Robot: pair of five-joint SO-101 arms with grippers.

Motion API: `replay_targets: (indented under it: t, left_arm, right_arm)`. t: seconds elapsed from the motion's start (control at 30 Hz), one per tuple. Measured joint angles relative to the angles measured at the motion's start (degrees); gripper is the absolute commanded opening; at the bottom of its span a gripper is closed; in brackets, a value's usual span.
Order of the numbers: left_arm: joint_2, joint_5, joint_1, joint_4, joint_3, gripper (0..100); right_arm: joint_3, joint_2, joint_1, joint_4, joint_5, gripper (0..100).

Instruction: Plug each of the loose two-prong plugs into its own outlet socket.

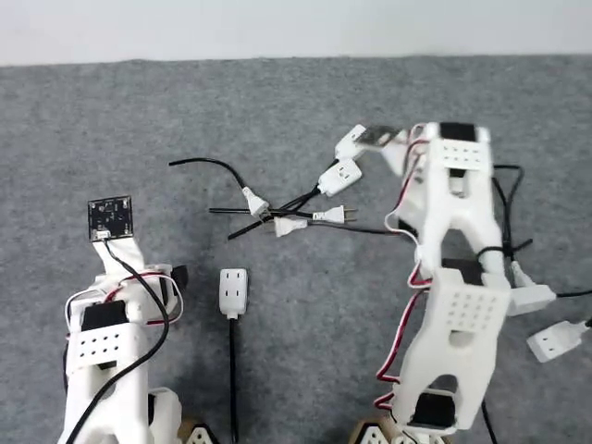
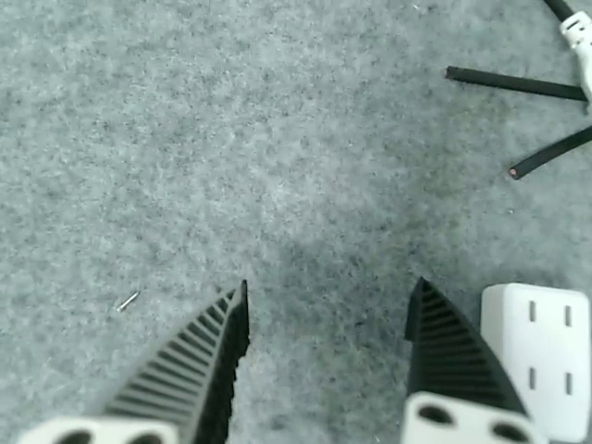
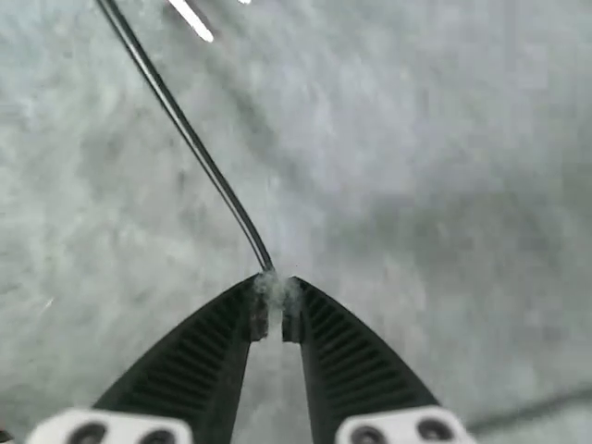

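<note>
A white outlet socket [image 1: 233, 289] lies on the grey carpet with its black cord running toward the front edge. My left gripper [image 1: 176, 276] stands open just beside the socket [image 2: 536, 370], holding nothing [image 2: 324, 314]. Farther back lie tangled black cables with a white plug [image 1: 254, 201], a second white plug [image 1: 291, 225], a white plug with bare prongs [image 1: 333, 216] and a white block [image 1: 339, 176]. My right gripper [image 3: 275, 310] is shut on the end of a black cable [image 3: 185, 129], at the tangle's right side [image 1: 400, 227].
Two more white socket blocks [image 1: 532, 297] [image 1: 555, 340] lie at the right edge behind the right arm, with black cords. Loose cable ends [image 2: 546, 153] and a white plug [image 2: 578, 32] lie ahead of the left gripper. Open carpet stretches to the back left.
</note>
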Motion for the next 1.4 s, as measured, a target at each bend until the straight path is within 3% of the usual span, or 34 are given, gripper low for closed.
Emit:
replay_targets:
  t: [0.37, 0.77, 1.07, 1.4]
  left_arm:
    - [0.0, 0.0, 0.0, 0.0, 0.0, 26]
    - [0.0, -0.26, -0.35, 0.0, 0.0, 26]
    - [0.0, -0.26, -0.35, 0.0, 0.0, 26]
    - [0.0, -0.26, -0.35, 0.0, 0.0, 26]
  right_arm:
    - [-1.05, -22.86, 1.05, 5.71, -12.22, 0.7]
    - [-0.62, -45.36, 1.49, 5.8, -14.77, 0.7]
    - [10.9, -45.27, 1.41, 5.8, -12.31, 0.8]
    - [11.96, -34.37, 1.49, 2.99, -12.13, 0.8]
